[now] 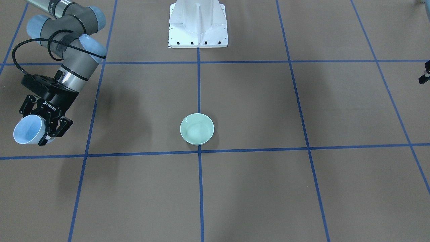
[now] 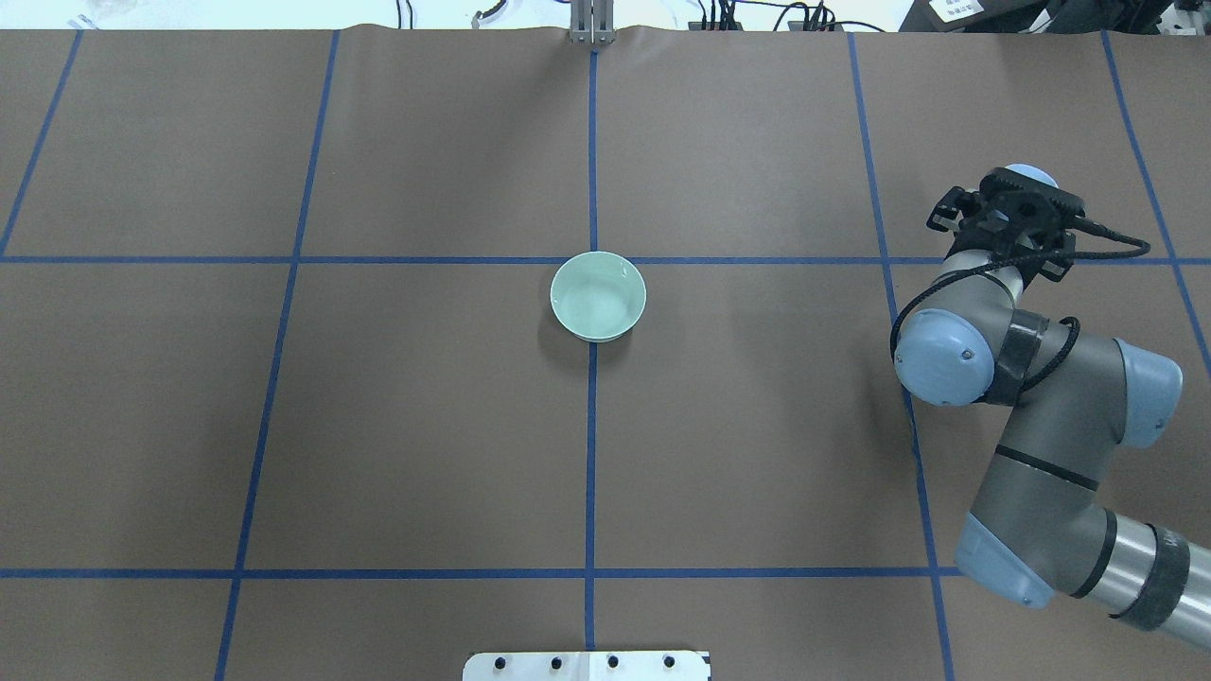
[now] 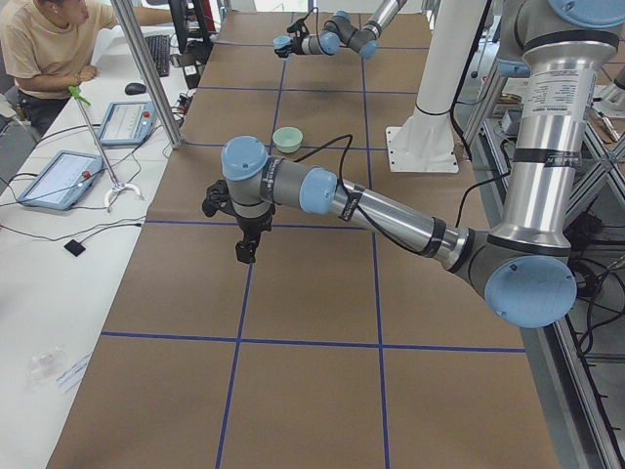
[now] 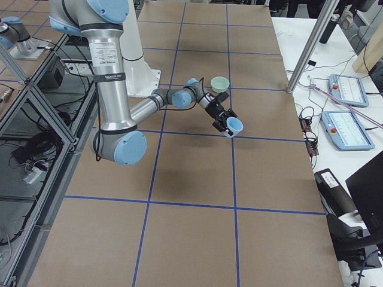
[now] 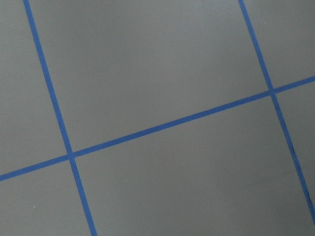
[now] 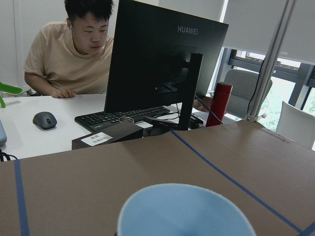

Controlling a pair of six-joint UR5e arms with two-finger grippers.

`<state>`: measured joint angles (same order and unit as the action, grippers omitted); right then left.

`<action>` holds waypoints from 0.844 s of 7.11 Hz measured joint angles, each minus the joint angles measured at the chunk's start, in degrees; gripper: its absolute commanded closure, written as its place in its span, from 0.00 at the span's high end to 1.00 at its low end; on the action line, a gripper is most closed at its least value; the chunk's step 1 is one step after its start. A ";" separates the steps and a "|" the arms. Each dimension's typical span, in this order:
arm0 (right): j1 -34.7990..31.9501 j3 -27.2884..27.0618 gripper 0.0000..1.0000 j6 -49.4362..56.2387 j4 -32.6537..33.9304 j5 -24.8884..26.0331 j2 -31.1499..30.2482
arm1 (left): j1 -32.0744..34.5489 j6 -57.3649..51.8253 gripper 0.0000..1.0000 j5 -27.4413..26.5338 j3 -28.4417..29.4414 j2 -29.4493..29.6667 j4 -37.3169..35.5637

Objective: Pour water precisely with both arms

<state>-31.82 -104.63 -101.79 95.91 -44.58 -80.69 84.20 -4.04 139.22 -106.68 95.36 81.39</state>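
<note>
From across the table [image 1: 255, 188], the right arm [image 1: 72, 47] comes in at the upper left, and the right gripper [image 1: 42, 129] is clamped on a light blue cup [image 1: 27, 130], tipped so its mouth faces out toward the table's edge. A pale green bowl [image 1: 197, 129] sits at the table's middle, on the centre blue tape line, well apart from the cup. The white pedestal [image 1: 198, 25] stands at the robot's edge.

From behind the robot, the right arm reaches over the table's right side, its wrist hiding the cup; the bowl stays central.

From the table's left end, the left arm [image 3: 391, 210] stretches over the near part of the table and the left gripper [image 3: 246, 244] hangs pointing down above bare surface; I cannot tell how its jaws stand. A person [image 3: 44, 44] sits at a side desk with a tablet [image 3: 59, 179].

From the right end, the right gripper holds the cup slightly toward the operators' side, just beside the bowl in line of sight.

The left wrist camera sees only table and tape.

The right wrist camera shows the cup's rim, a monitor [image 6: 162, 59], keyboard [image 6: 123, 118] and mouse [image 6: 44, 119].
</note>
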 measured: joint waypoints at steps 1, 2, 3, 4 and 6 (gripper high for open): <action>1.17 1.98 0.00 -3.27 0.02 0.98 -0.93 | 0.00 0.00 1.00 0.06 -0.01 0.00 0.00; 2.32 4.81 0.00 -6.38 0.00 2.04 -1.25 | 0.00 0.00 1.00 0.08 -0.01 -0.02 0.00; 3.57 7.53 0.13 -9.32 0.01 3.04 -1.35 | 0.00 0.00 1.00 0.08 0.00 -0.06 -0.01; 4.63 9.84 0.25 -11.81 0.03 3.72 -1.38 | 0.00 0.00 1.00 0.09 0.07 -0.08 0.00; 5.91 12.18 0.67 -14.42 0.05 4.17 -1.46 | 0.00 0.00 1.00 0.09 0.09 -0.09 0.00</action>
<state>-25.91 -92.44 -116.20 95.96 -40.41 -82.15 84.20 -4.04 139.31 -106.59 95.28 81.39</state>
